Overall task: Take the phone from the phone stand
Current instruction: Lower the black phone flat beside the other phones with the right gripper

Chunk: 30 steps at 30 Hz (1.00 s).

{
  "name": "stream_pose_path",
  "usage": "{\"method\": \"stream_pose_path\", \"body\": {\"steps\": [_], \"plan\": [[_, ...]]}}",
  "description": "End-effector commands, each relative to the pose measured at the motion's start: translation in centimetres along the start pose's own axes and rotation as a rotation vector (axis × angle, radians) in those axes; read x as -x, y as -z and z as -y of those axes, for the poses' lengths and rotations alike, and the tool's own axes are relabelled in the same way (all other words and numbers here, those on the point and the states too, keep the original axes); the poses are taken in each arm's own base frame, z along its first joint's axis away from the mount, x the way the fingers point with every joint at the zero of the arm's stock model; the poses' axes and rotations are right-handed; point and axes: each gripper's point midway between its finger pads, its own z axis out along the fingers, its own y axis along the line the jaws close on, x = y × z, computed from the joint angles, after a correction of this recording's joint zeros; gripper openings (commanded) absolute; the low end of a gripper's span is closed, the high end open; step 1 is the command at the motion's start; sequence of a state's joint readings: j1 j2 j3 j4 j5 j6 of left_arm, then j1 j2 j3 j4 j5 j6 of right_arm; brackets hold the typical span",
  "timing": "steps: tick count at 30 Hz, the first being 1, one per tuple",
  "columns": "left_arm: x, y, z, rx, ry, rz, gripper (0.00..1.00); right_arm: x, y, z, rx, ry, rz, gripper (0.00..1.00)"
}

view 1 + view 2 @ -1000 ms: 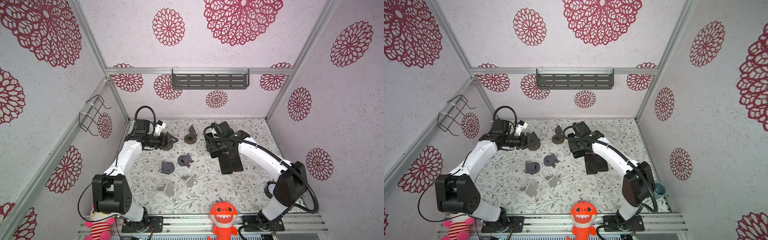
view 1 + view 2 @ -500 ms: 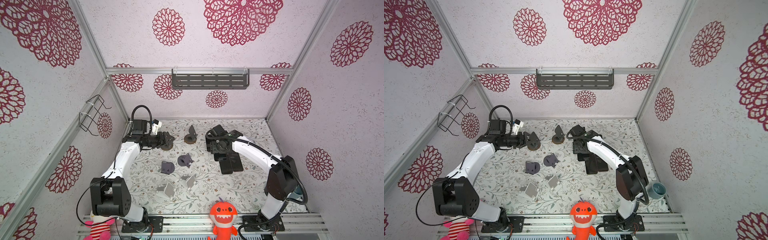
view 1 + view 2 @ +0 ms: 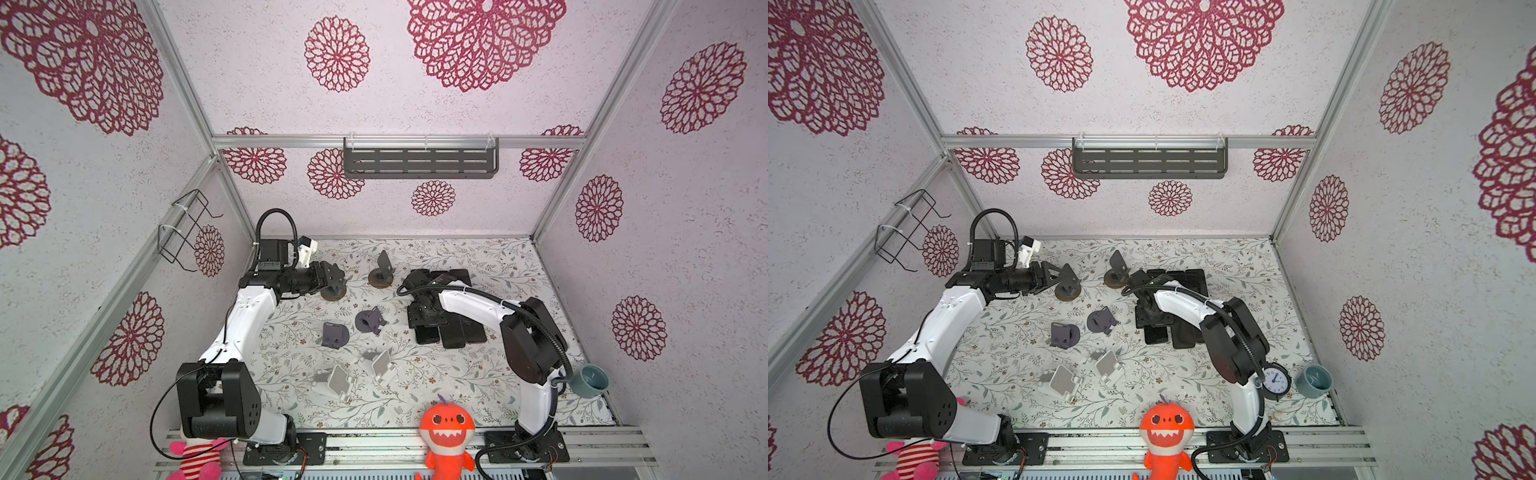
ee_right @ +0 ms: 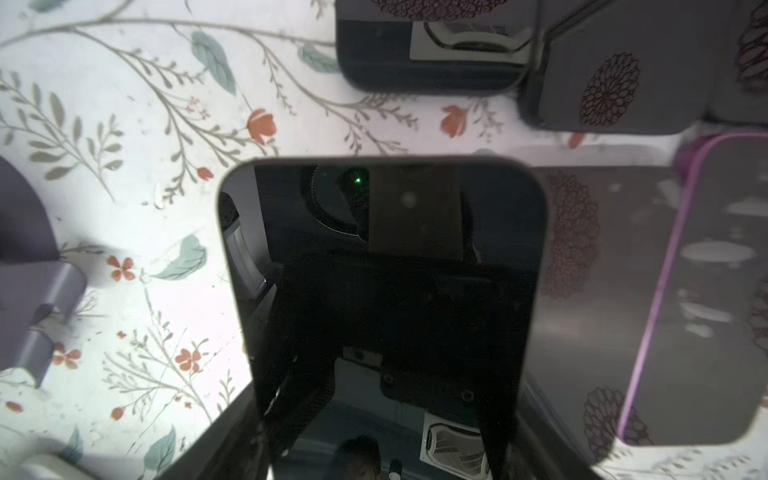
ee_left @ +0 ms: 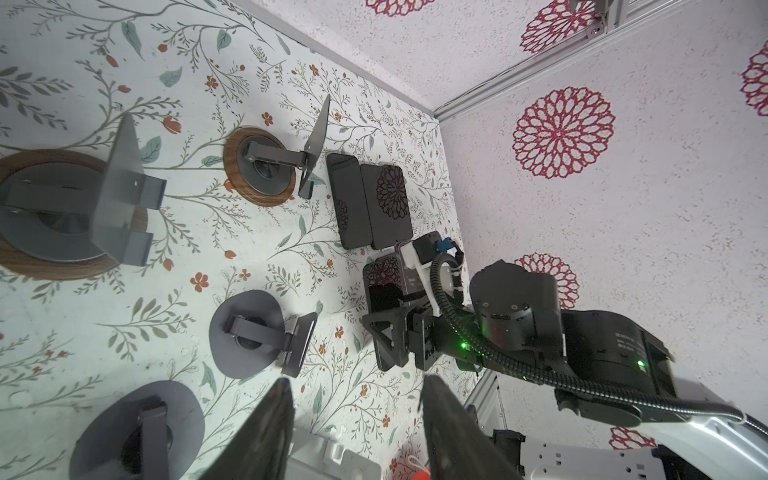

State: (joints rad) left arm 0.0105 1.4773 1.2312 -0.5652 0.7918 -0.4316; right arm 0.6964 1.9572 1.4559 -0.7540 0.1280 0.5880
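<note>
1. Far left: a wire basket (image 3: 183, 232) hangs on the side wall. A pink plush toy (image 3: 195, 459) sits at the front rail, by the left arm's base.
2. The left gripper (image 3: 1057, 274) reaches along the back of the flowered desk (image 3: 478, 257). Its tips are just beside the tilted, bare plate of the left wooden-base stand (image 3: 1068, 293). In the left wrist view its fingers (image 5: 278, 419) stand apart with nothing between them, so it is released.
3. Mid-desk stand a dark grey stand (image 3: 334, 336) and a second dark grey stand (image 3: 370, 321). The second is the nearest thing on the phone's left, apart from it. Nearer the front are a white stand (image 3: 338, 380) and a second white stand (image 3: 382, 363).
4. At the back, the right wooden-base stand (image 3: 380, 272) stands just beside the back row of phones (image 3: 455, 274).
5. Right of centre, the right gripper (image 3: 428, 322) points straight down over the phone (image 4: 382, 270). The phone is off the stands, screen up, at the left end of the near row. The fingers flank its long sides; I cannot tell whether they clamp it or have let go. The dark screen mirrors the gripper.
6. A neighbouring phone (image 4: 582, 332) lies close against its right side, and a purple-edged phone (image 4: 715, 291) lies beyond that. The right arm (image 3: 478, 301) crosses above both rows and hides parts of them.
7. At the front is an orange plush shark (image 3: 446, 430). Far right, a clock (image 3: 1276, 380) shows in a top view, beside a blue-grey mug (image 3: 588, 380).
</note>
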Motion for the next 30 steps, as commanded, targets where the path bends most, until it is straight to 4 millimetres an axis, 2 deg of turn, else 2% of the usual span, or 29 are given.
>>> {"method": "stream_pose_path", "body": {"steps": [1, 6, 15, 23, 30], "plan": [[0.5, 0.6, 0.3, -0.009, -0.014, 0.027, 0.53, 0.3, 0.2, -0.4, 0.029, -0.036, 0.009, 0.02], [0.5, 0.6, 0.3, -0.013, -0.011, 0.026, 0.53, -0.2, -1.0, -0.5, 0.021, -0.026, -0.023, 0.07], [0.6, 0.8, 0.6, -0.03, -0.011, 0.029, 0.51, -0.8, -2.0, 0.0, -0.006, -0.028, -0.044, 0.29], [0.7, 0.9, 0.5, -0.031, -0.006, 0.033, 0.51, -0.9, -2.3, 0.2, -0.022, -0.031, -0.046, 0.48], [0.7, 0.9, 0.4, -0.032, -0.006, 0.034, 0.51, -1.0, -2.2, 0.4, -0.031, -0.029, -0.047, 0.6]]}}
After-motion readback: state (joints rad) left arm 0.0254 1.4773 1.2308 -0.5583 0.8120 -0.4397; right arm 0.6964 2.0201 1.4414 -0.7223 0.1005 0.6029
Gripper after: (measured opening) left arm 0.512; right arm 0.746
